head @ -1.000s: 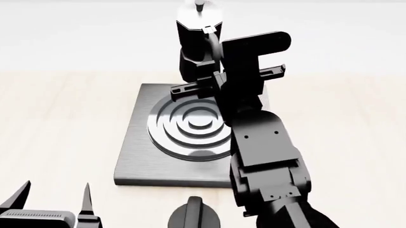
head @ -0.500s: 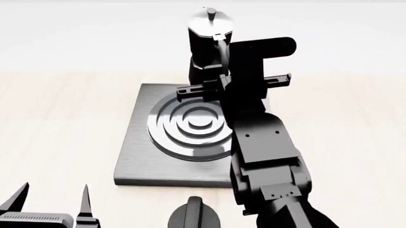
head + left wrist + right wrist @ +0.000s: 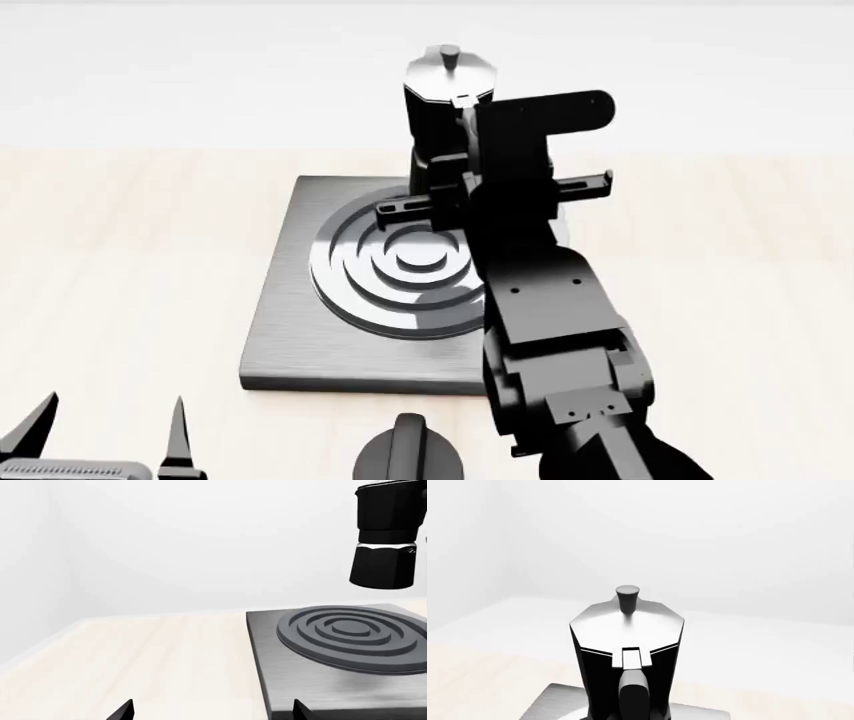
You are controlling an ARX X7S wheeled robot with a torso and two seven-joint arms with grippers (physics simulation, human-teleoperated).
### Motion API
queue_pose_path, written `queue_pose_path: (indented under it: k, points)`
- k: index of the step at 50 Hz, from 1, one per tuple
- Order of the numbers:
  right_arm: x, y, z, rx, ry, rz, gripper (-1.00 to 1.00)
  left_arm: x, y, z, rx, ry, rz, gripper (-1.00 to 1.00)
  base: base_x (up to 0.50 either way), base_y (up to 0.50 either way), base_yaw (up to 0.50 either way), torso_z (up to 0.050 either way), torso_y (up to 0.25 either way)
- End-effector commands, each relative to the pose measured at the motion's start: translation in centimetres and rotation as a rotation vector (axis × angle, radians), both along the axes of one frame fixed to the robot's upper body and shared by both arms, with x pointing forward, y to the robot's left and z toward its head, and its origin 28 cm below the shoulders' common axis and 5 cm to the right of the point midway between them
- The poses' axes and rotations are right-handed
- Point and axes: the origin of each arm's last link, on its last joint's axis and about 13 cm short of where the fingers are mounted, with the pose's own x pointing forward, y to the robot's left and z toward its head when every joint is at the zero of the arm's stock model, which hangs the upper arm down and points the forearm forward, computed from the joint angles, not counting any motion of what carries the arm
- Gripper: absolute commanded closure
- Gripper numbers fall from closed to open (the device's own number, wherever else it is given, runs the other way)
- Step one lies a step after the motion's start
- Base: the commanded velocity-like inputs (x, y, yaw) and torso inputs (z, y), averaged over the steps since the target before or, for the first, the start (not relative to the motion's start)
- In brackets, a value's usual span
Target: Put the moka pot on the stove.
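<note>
I am looking over the counter [image 3: 134,250] at the stove [image 3: 287,330]. My right end effector [image 3: 461,195] is gripping the moka pot [image 3: 387,540], hanging clear above the burner's far edge; releasing off-centre risks tipping it.

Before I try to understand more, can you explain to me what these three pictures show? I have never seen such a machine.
This is a simulated robot with two arms, each ending in a gripper. One picture looks down from its head. The other two come from small cameras near each gripper.

On a pale wooden table lies a flat grey stove with ring-shaped burner, and a black knob in front of it.

The right gripper holds a black moka pot by its handle side. The left wrist view shows the pot in the air above the stove, not standing on it.

The left gripper waits low, open and empty.
</note>
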Motion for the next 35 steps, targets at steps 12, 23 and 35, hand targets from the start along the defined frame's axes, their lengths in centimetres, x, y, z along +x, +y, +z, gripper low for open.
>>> queue_pose_path:
  k: [12, 23, 35]
  points:
    - [-0.1, 0.3, -0.3, -0.004, 0.012, -0.002, 1.00, -0.6, 0.0, 0.0, -0.004, -0.002, -0.005, -1.00, 0.00, 0.00, 0.00, 0.001, 0.001]
    - [-0.3, 0.7, -0.6, 0.017, 0.021, 0.015, 1.00, -0.7, 0.1, 0.1, -0.007, -0.003, -0.006, -1.00, 0.00, 0.00, 0.00, 0.000, 0.001]
    - [-0.4, 0.9, -1.1, 0.033, 0.032, 0.030, 1.00, -0.7, 0.1, 0.1, -0.008, -0.005, -0.003, -1.00, 0.00, 0.00, 0.00, 0.001, 0.002]
